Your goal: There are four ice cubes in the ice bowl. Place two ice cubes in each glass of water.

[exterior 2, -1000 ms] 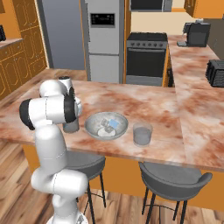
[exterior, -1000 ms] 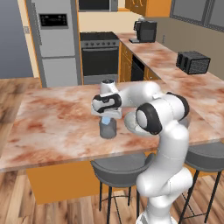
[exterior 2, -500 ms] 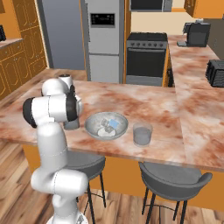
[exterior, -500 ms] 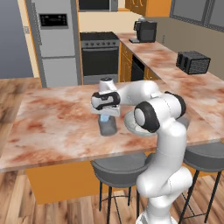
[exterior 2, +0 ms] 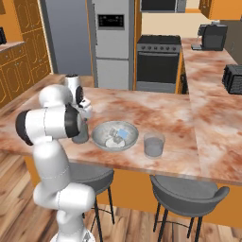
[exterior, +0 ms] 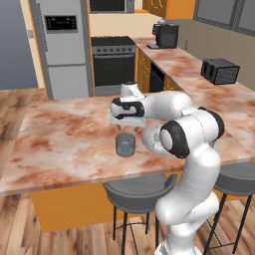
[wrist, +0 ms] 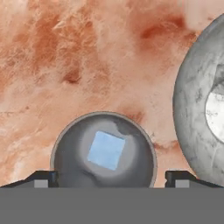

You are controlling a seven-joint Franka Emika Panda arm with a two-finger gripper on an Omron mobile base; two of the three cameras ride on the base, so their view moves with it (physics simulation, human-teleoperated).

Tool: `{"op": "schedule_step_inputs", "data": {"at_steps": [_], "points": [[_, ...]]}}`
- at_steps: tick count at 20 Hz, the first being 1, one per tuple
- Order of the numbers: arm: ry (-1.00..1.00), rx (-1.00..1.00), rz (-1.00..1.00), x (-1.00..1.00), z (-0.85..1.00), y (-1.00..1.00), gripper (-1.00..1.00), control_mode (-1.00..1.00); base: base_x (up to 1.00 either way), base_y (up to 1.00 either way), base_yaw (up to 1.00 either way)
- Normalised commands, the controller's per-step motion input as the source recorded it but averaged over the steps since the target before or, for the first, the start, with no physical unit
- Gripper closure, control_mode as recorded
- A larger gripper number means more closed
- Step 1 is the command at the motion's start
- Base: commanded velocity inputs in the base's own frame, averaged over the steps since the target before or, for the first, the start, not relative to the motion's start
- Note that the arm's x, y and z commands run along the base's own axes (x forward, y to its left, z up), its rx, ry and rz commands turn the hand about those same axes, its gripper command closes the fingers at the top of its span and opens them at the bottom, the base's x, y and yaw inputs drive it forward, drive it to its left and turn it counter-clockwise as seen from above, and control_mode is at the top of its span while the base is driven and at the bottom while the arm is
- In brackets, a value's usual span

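My gripper is open and hovers straight above the left glass of water, its fingertips wide apart on either side of the rim. One pale blue ice cube lies inside this glass. From the base views the gripper hangs just over the glass, which the arm partly hides. The ice bowl stands to its right and holds ice cubes. The second glass of water stands right of the bowl.
The bowl's rim lies close beside the left glass. Two dark stools stand under the counter's near edge. A toaster and a coffee machine sit on the far side counter.
The hand has shifted only slightly above the left glass. The left glass has moved slightly to the right; the right glass and bowl have stayed where they were.
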Motion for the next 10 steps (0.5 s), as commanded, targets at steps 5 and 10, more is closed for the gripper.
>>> {"op": "schedule_step_inputs", "data": {"at_steps": [5,10], "points": [[-0.02,0.00,0.00,0.00,0.20,-1.00,-1.00,-1.00,0.00,0.00,0.00],[0.03,-0.05,0.00,0.00,0.00,-1.00,-1.00,-1.00,0.00,0.00,0.00]]}}
